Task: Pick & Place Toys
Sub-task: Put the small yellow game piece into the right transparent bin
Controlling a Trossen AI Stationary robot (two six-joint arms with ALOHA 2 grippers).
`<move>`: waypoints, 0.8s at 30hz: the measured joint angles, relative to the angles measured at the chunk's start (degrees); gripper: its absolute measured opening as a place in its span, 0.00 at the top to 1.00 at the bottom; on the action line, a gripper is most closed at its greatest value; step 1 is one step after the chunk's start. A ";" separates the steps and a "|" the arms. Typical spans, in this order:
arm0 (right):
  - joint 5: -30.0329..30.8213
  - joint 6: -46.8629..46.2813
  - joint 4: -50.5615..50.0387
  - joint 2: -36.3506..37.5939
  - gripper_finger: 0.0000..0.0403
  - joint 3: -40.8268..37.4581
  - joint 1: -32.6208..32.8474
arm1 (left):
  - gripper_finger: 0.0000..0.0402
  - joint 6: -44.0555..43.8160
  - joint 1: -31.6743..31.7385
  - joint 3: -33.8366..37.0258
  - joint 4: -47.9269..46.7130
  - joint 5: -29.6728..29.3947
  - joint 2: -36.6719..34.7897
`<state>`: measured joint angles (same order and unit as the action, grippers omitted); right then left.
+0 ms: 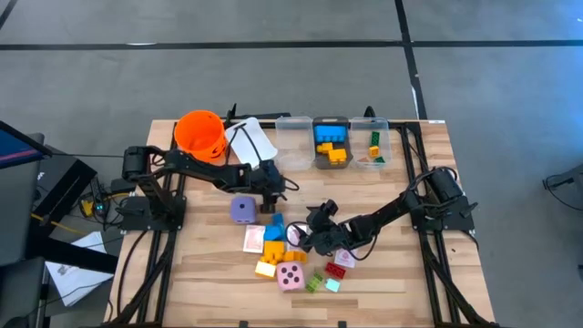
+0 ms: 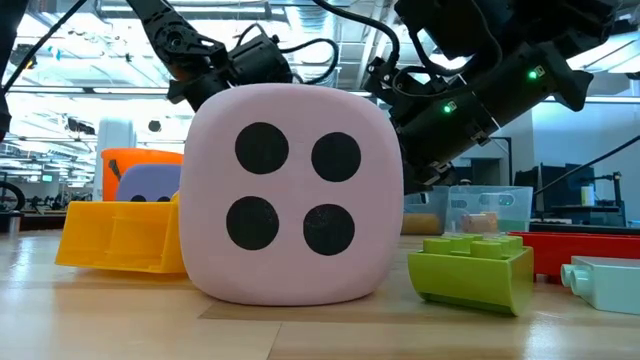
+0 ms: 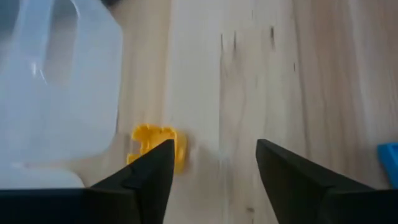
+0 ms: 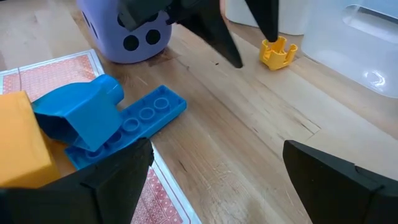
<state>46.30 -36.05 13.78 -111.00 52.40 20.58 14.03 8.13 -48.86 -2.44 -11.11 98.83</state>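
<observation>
Toys were left scattered on the tabletop.
Both tools, left tool and right tool, were held released near a small yellow brick.

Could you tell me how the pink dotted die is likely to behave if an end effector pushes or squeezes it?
The pink die looks soft, with rounded corners, so it would probably give under a squeeze. It rests on a flat face, so a low push should slide it, while a high push might tumble it. It is probably light for its bulk.
</observation>
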 joint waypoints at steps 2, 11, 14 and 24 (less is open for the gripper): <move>0.00 -0.02 0.02 0.00 0.11 0.00 0.00 | 0.42 -1.15 0.27 0.00 -0.86 -0.01 0.00; 0.00 -0.02 0.15 0.00 0.11 0.00 0.02 | 0.43 -1.45 1.86 0.00 -1.23 -3.00 0.00; 0.00 -0.02 0.15 0.00 0.11 0.00 0.00 | 0.45 -1.45 2.36 0.00 -1.23 -2.70 0.00; 0.00 -0.02 0.17 0.00 0.11 0.00 0.02 | 0.49 -1.07 2.39 0.00 -1.28 -0.19 0.00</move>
<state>46.30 -36.07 13.96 -111.00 52.40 20.60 12.97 10.52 -48.86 -3.71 -11.31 98.83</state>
